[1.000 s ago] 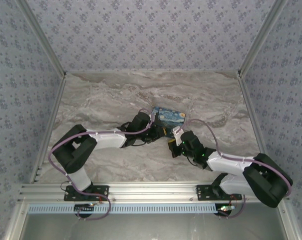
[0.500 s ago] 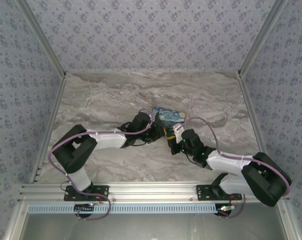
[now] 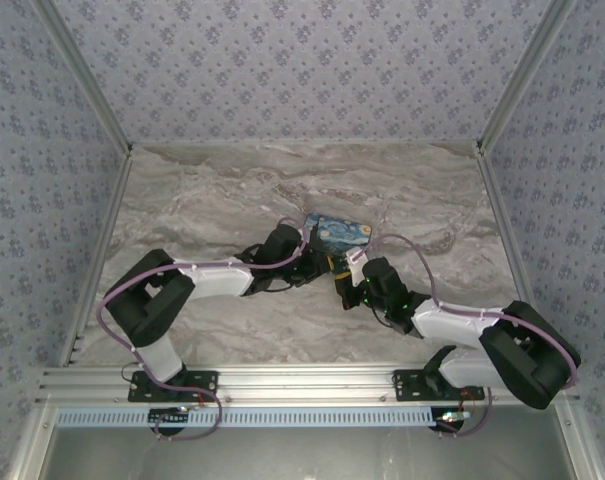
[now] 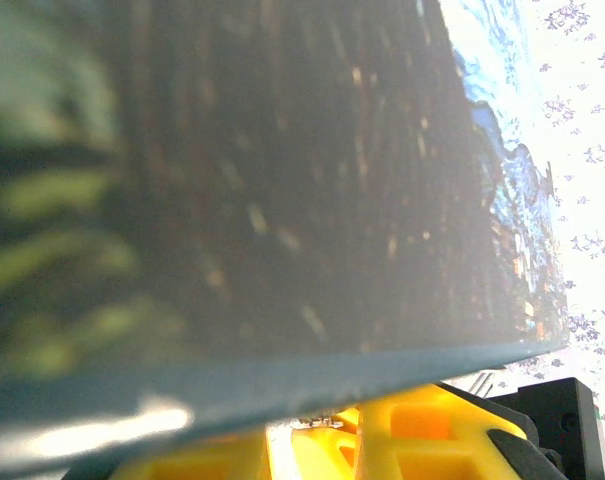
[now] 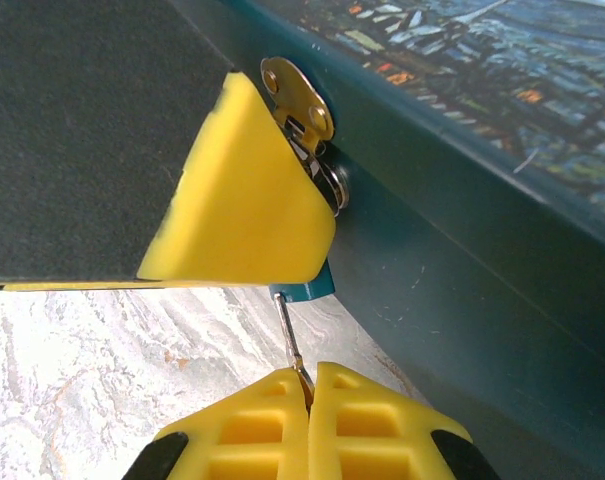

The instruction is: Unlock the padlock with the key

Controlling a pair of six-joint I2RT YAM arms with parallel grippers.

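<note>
Metal key (image 5: 288, 335), pinched in right fingers (image 5: 282, 400), meets padlock (image 5: 307, 290).

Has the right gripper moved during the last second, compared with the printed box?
Yes, slightly: in the top view the right gripper drew up-table, closer to the printed box, which stayed put.

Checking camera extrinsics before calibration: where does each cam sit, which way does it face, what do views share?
Top external: above and behind the bases, looking down on the table; left arm and right arm meet at the printed box.
Left wrist: tight against the box's dark side; left fingers at the bottom edge.
Right wrist: low, facing the box's hasp; right gripper pinches the key just below the padlock.
Shared: the box, in all three.
</note>
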